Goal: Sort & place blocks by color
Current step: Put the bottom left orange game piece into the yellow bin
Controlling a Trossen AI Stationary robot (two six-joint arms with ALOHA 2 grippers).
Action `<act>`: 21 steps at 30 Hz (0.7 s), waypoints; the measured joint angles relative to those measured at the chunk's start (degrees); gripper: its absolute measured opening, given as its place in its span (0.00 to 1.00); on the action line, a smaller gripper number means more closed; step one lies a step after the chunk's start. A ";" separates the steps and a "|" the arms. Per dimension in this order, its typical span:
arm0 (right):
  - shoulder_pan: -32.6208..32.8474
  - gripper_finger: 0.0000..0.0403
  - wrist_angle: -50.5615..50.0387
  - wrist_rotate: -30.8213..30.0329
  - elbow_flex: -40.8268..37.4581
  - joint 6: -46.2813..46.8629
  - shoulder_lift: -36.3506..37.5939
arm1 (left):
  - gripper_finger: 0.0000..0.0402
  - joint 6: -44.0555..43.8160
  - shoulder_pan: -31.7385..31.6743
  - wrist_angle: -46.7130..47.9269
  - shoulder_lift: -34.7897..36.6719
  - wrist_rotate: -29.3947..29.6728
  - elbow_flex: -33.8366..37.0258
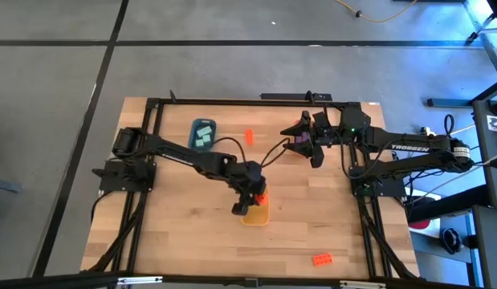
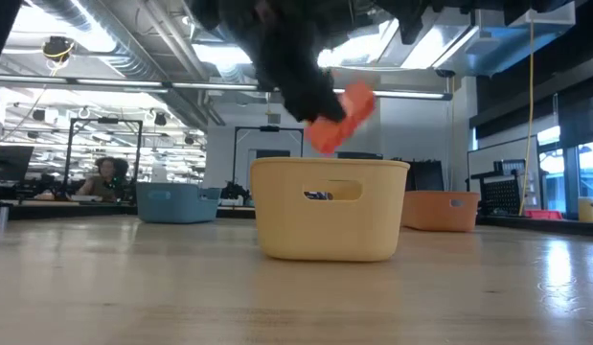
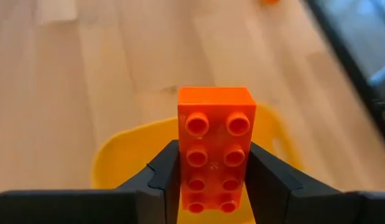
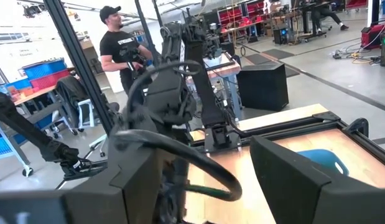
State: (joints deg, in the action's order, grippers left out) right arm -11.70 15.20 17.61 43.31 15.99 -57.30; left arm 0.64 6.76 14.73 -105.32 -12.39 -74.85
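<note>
My left gripper (image 1: 254, 197) is shut on an orange-red brick (image 3: 214, 143) and hangs over the yellow tray (image 1: 256, 215), which stands on the table's middle. In the low view the brick (image 2: 342, 115) is tilted just above the tray's rim (image 2: 330, 165). A second orange-red brick (image 1: 250, 136) lies on the far part of the table and a third (image 1: 321, 259) near the front right. Mint-green bricks (image 1: 203, 136) lie in the blue tray (image 1: 204, 126) at the far left. My right gripper (image 1: 303, 140) waits open, raised at the far right. My left gripper pinches the brick's two long sides (image 3: 180, 168) between its two fingers (image 3: 161, 174), at the end nearest the wrist. The fingers slant down and lie along the brick's sides. The studded face is turned toward the wrist, and the brick is lifted clear above the yellow tray.
An orange tray (image 2: 440, 211) stands toward the far right in the low view; the right arm covers it from above, where something purple (image 1: 299, 144) shows under the gripper. Black frame rails (image 1: 232, 103) border the table. A person (image 4: 117, 43) stands in the room beyond.
</note>
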 joint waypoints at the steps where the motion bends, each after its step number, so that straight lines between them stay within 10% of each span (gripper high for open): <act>1: 0.00 0.60 0.02 0.00 0.00 0.00 0.00 | 0.32 0.32 -0.11 0.28 -0.51 0.87 0.00; 21: -0.02 0.60 -0.20 -0.01 -0.09 3.04 -0.04 | 0.40 0.52 -1.10 4.93 -4.28 4.17 0.00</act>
State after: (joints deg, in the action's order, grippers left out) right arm -11.73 15.00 17.60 43.22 19.03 -57.34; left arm 1.15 5.66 19.66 -109.60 -8.21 -74.85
